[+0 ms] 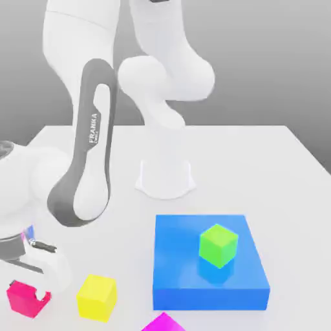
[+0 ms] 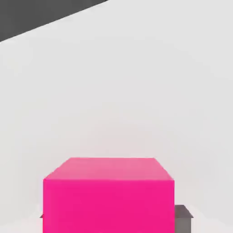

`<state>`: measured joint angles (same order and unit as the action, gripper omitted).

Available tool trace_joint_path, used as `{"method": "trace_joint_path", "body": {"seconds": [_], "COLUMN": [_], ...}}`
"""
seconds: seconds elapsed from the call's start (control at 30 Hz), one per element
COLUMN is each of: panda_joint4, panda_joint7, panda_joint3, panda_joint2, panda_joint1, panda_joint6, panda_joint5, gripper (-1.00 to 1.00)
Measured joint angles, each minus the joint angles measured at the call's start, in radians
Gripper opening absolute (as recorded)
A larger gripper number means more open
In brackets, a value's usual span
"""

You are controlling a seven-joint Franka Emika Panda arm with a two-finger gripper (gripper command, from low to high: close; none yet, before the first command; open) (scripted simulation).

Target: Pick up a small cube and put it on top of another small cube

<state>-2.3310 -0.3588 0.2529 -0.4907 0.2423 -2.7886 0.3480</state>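
Note:
The small hot-pink cube (image 1: 19,297) sits on the white table (image 1: 258,161) at the exterior view's lower left. My gripper (image 1: 28,296) is down over it, with its fingers closed against the cube's two sides. In the hand view the hot-pink cube (image 2: 109,195) is close up, and a grey fingertip (image 2: 182,217) presses on one of its sides. The more purplish magenta cube (image 1: 163,322) lies near the front edge, partly cut off by the picture, well to the right of my gripper.
A yellow cube (image 1: 97,297) stands between the two pink cubes. A big flat blue block (image 1: 187,271) lies further right with a green cube (image 1: 218,245) on top. The arm's white base (image 1: 165,178) stands behind them.

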Motion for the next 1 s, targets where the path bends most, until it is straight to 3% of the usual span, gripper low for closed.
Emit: {"method": "trace_joint_path", "body": {"seconds": [0.2, 0.7, 0.77, 0.9, 0.93, 1.0], "panda_joint4": [-0.033, 0.029, 0.036, 0.044, 0.045, 0.045], "panda_joint7": [-0.091, -0.569, -0.645, -0.646, -0.640, -0.640], "panda_joint3": [0.073, -0.008, -0.024, -0.053, -0.059, -0.059], "panda_joint2": [0.152, 0.236, 0.250, 0.144, 0.120, 0.120], "panda_joint1": [-0.068, -0.404, -0.442, -0.446, -0.442, -0.442], "panda_joint6": [0.118, 0.255, 0.265, 0.165, 0.143, 0.143], "panda_joint5": [-0.103, -0.212, -0.242, -0.208, -0.199, -0.199], "gripper": [-1.00, -1.00, -1.00, -1.00, 1.00, 1.00]}}
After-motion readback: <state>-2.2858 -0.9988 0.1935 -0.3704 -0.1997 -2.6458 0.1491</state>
